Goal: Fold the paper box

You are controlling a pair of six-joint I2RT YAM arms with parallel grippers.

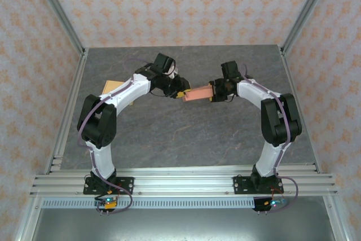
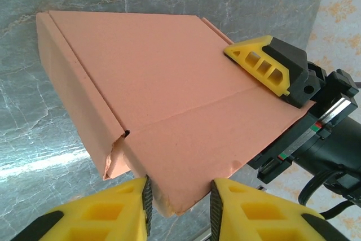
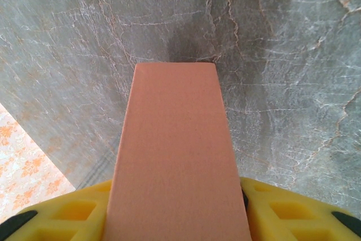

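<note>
Paper box [image 2: 169, 94]: salmon-pink cardboard, matte and unprinted. It was partly folded, with a broad flat top panel crossed by one crease. A narrow side wall was turned down along its left edge. Where the crease met that wall there was a small notch and a slightly crumpled flap.

Nearest, in the left wrist view, the box's lower corner sat between the two yellow fingers of the left gripper [image 2: 179, 187]. The fingers stood against either side of the cardboard with no gap visible, pinching that corner.

Further along the panel, at its far right edge, one yellow finger [image 2: 256, 63] of the right gripper lay flat on top of the cardboard.

In the right wrist view, the box [image 3: 175, 156] ran straight away from the camera as a long narrow face. The right gripper [image 3: 177, 187] clamped its near end, with a finger touching each side.

From overhead, the box [image 1: 197, 93] hung between the left gripper [image 1: 181, 95] and the right gripper [image 1: 213, 93]. It was near the middle of the grey marbled table [image 1: 186, 139], steeply tilted and raised off the surface.

A flat tan piece [image 1: 110, 86] lay on the table beyond the left arm, well apart from the box.
</note>
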